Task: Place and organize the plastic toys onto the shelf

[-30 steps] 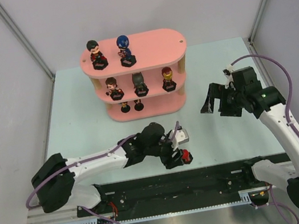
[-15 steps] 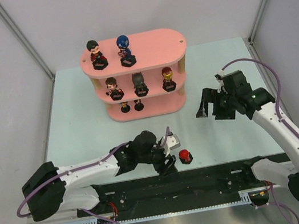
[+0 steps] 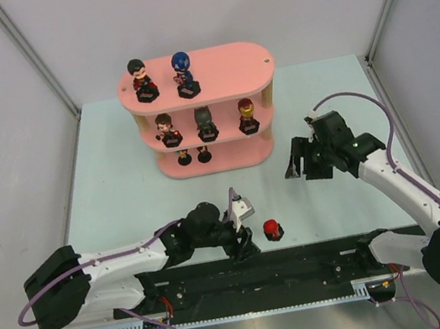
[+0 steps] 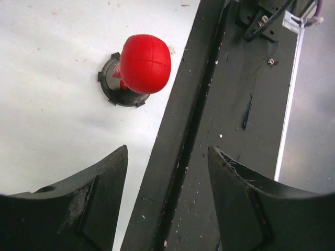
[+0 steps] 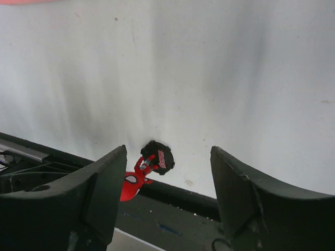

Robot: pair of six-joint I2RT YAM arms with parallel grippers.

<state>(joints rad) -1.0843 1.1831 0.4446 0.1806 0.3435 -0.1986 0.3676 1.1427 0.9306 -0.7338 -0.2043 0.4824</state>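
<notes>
A red-headed figurine (image 3: 273, 229) stands upright on its black base at the table's near edge, next to the black rail. It shows in the left wrist view (image 4: 145, 63) and the right wrist view (image 5: 137, 180). My left gripper (image 3: 244, 247) is open and empty, just left of it and apart (image 4: 167, 151). My right gripper (image 3: 299, 170) is open and empty, hovering right of the shelf (image 5: 168, 151). The pink three-tier shelf (image 3: 223, 63) holds a dark-haired figurine (image 3: 140, 80) and a blue one (image 3: 183, 73) on top. Three stand on the middle board and two on the bottom.
A black rail (image 3: 264, 272) runs along the table's near edge, just in front of the red figurine, and fills much of the left wrist view (image 4: 225, 104). Enclosure walls stand left, right and behind the shelf.
My left gripper drew back to the left. My right arm moved left and nearer, its gripper still open.
</notes>
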